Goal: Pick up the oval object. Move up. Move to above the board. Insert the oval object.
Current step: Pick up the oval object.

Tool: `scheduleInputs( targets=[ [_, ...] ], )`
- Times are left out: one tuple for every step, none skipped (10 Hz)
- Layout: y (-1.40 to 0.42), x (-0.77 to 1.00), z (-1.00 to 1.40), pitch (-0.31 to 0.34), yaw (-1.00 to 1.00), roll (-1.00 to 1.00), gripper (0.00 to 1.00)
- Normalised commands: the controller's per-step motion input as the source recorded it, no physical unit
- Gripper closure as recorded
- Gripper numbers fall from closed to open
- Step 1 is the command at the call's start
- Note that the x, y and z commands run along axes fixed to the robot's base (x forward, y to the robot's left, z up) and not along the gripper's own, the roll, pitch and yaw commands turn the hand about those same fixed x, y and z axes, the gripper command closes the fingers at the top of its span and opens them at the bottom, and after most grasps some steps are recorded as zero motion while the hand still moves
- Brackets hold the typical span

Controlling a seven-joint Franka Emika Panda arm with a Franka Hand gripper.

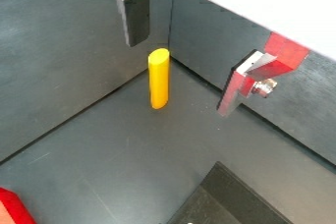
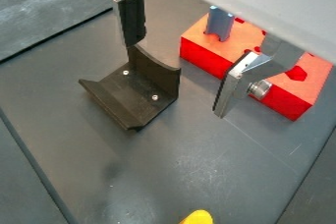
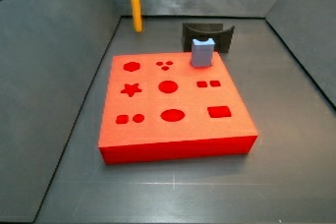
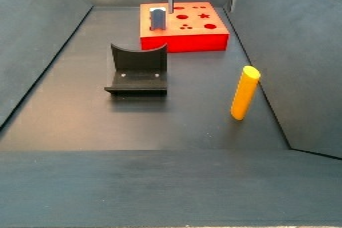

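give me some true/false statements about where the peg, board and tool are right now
1. The slim yellow-orange plastic peg stands upright on the dark floor. True.
2. The tool is shut on the peg. False: its fingers are spread with nothing between them, and the peg stands apart from them.
3. A grey-blue block stands on the large flat red board. True.
4. The peg already sits in the board's oval cutout. False: that cutout is empty, and the peg stands on the floor away from the board.
5. The dark grey curved stand rests on top of the board. False: it sits on the floor beside the board.
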Motion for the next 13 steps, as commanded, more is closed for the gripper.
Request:
scheduleInputs(
  targets=[
    [0.00, 0.00, 0.04, 0.000, 0.00, 0.00, 0.00],
    [0.09, 0.00, -0.03, 0.000, 0.09, 0.00, 0.00],
    [0.29, -0.46, -0.29, 0.000, 0.03, 0.06, 0.00],
    [0.26, -1.00, -0.49, -0.090, 0.15, 0.04, 0.00],
    [0.27, -1.00, -0.54, -0.161, 0.17, 0.02, 0.00],
    [0.28, -0.98, -0.52, -0.187, 0.17, 0.01, 0.00],
    [0.29, -0.86, -0.57, -0.214, 0.23, 0.00, 0.00],
    [0.39, -0.82, -0.51, -0.179, 0.26, 0.00, 0.00],
    [0.41, -0.68, -0.34, -0.143, 0.25, 0.00, 0.00],
    [0.37, -0.52, -0.28, -0.113, 0.23, 0.00, 0.00],
    [0.21, -0.30, -0.22, -0.057, 0.11, 0.00, 0.00],
    [0.07, -0.09, -0.31, -0.044, 0.01, -0.02, 0.00],
    [0.03, -0.07, -0.40, -0.091, 0.00, -0.06, 0.00]
  ],
)
